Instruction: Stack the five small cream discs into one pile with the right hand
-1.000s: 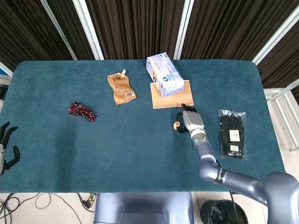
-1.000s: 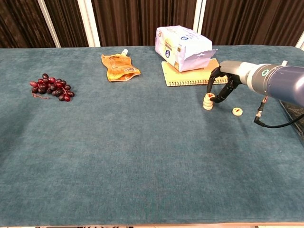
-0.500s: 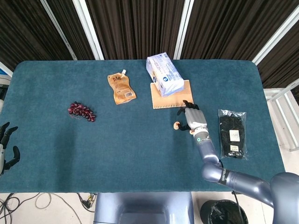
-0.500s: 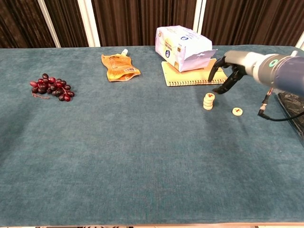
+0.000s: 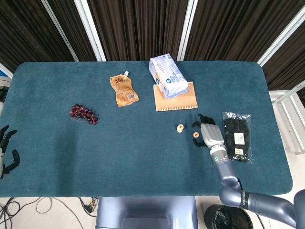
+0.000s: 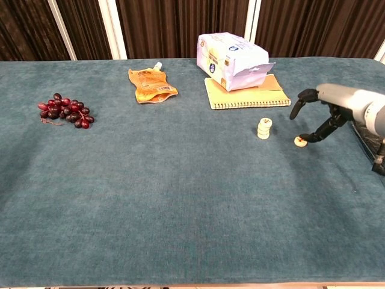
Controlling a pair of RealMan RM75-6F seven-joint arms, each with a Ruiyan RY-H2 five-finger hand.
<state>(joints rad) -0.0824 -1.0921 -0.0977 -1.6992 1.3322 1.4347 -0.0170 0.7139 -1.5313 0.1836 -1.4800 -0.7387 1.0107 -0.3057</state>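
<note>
A pile of cream discs (image 6: 264, 128) stands on the teal table, also visible as a small cream spot (image 5: 180, 128) in the head view. One loose cream disc (image 6: 300, 141) with a red mark lies to its right (image 5: 196, 134). My right hand (image 6: 319, 114) hovers just right of the loose disc, fingers spread and curved down, fingertips close to the disc, holding nothing (image 5: 209, 133). My left hand (image 5: 6, 149) hangs at the table's left edge, fingers apart and empty.
A tan notebook (image 6: 248, 93) with a white-blue packet (image 6: 233, 61) on it lies behind the pile. An orange pouch (image 6: 150, 84) and grapes (image 6: 65, 110) sit further left. A black bagged item (image 5: 236, 136) lies right of my right hand.
My right hand let go at the pile, lifted off, and swung right and down to the loose disc. The pile stands alone now.
</note>
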